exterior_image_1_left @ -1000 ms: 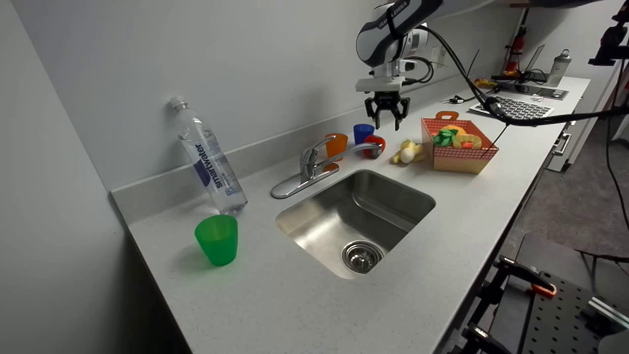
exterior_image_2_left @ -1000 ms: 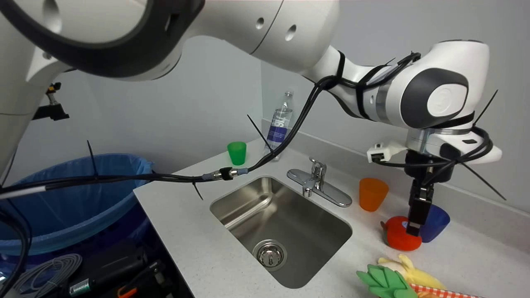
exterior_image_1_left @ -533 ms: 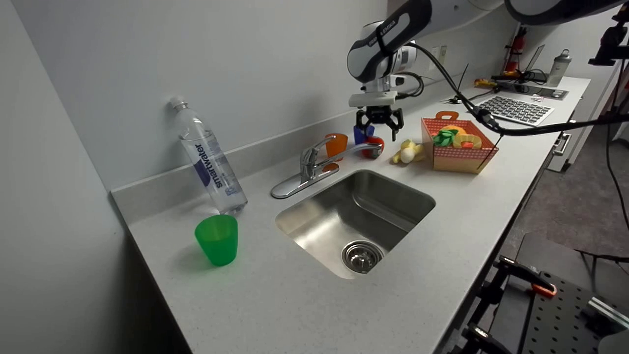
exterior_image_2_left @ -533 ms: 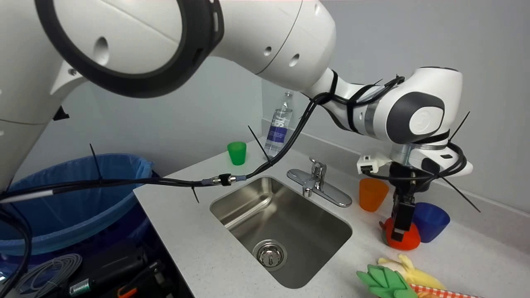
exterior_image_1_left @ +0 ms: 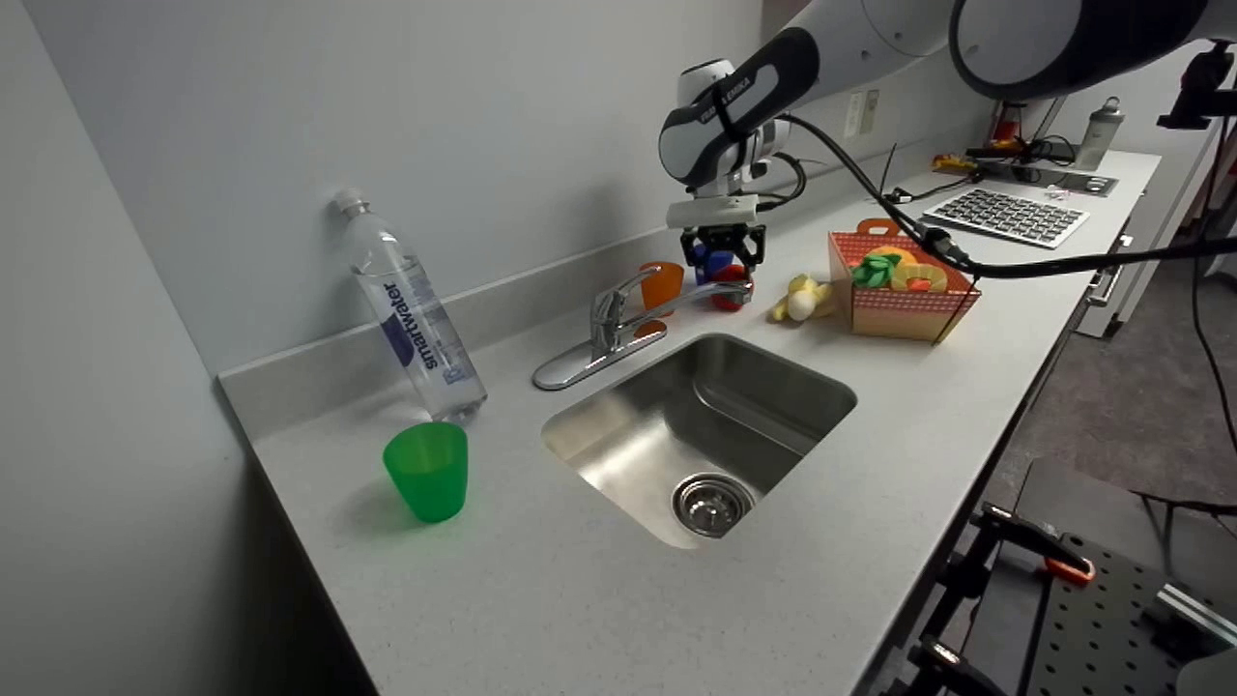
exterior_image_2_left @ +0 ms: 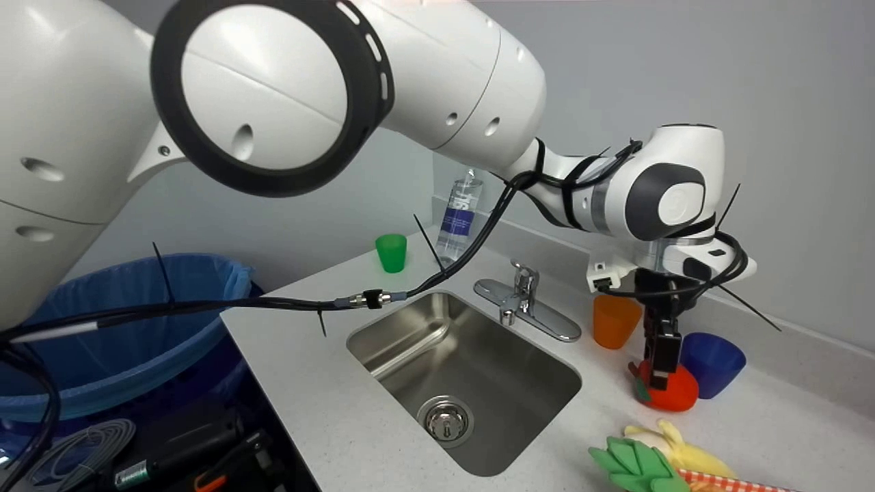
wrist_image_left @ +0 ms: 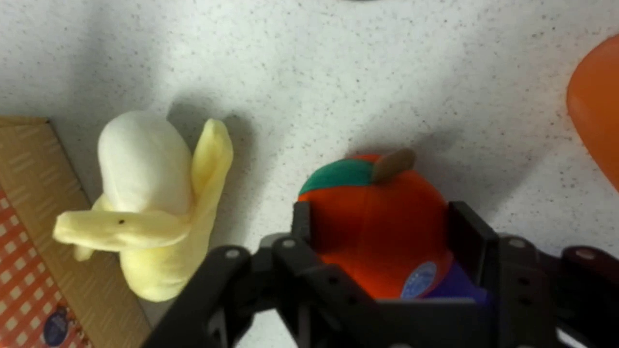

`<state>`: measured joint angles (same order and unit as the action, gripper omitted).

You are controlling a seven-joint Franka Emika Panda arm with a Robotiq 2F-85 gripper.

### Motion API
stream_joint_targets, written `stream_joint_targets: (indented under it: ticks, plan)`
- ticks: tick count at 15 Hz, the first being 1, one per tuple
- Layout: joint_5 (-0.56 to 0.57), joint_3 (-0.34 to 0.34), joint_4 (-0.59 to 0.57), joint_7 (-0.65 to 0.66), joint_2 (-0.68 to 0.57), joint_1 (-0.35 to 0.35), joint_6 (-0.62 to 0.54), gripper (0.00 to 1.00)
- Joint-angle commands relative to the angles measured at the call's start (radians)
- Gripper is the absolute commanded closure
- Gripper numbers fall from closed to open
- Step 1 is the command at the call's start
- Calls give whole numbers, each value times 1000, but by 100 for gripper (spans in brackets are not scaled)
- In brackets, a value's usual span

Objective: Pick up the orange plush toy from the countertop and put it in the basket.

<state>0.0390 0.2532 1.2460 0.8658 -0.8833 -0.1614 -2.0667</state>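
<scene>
Green cup (exterior_image_1_left: 426,476) near tilted bottle (exterior_image_1_left: 416,324), faucet (exterior_image_1_left: 606,324) beside sink (exterior_image_1_left: 701,435)

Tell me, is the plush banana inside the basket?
No, the wrist view shows the plush banana lying on the countertop, beside the basket.

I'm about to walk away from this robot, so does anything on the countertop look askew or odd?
Yes: the water bottle near the green cup. In both exterior views it leans toward the wall instead of standing straight. Whether it touches the wall is unclear.
</scene>
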Motion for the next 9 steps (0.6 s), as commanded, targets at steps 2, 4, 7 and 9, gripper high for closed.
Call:
stream_joint_targets:
  ticks: [2, 4, 7, 9]
  plan:
    - [37, 20, -56, -14, -53, 11, -19, 66]
    - [36, 13, -47, -29, -26, 7, -25, 79]
    - [22, 1, -33, -66, 25, 2, -20, 92]
    - [11, -3, -30, -86, 59, -4, 3, 96]
